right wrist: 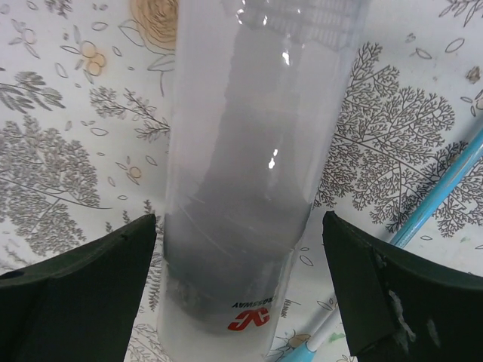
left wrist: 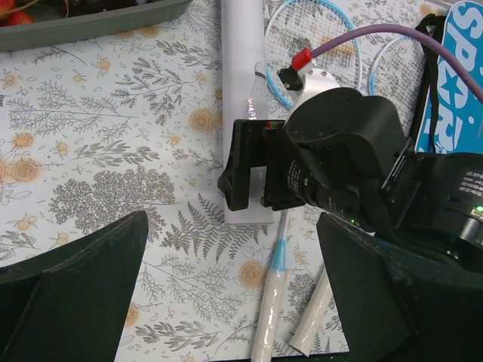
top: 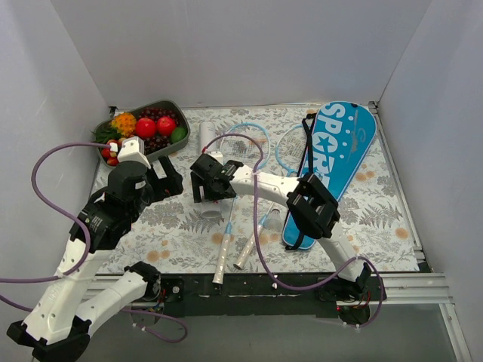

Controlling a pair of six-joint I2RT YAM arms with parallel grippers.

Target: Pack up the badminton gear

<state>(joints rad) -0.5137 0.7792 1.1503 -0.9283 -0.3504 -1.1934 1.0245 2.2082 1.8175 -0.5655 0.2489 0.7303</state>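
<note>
**Hazards from this position**

1. The shuttlecock tube [right wrist: 234,173] is a smooth cylinder lying on its side on the floral table cover [top: 377,211]. If I close off-centre, I expect it to roll or squirt out sideways towards the blue racket shaft [right wrist: 445,185] on its right.
2. Its wall looks like thin translucent plastic. Too much closing force could dent it.
3. The grasp point is close to the tube's near end. On lifting, the far end may droop and sweep the racket heads [left wrist: 317,38] just to its right.
4. The two grippers sit close together, so a careless sideways move risks contact between them.

**Tool state**

- The right gripper [right wrist: 238,226] is spread, with one finger on each side of the tube and nothing grasped. I cannot confirm from the wrist view whether either pad touches the wall.
- The left gripper [top: 167,181] is spread and empty, just left of the right one.

**Location**

- The tube lies lengthwise, near to far, left of the two rackets.
- Its far end is near the grey fruit tray [top: 172,108].
- The blue SPORT bag [top: 339,158] lies at the far right, well apart from the tube.
</note>
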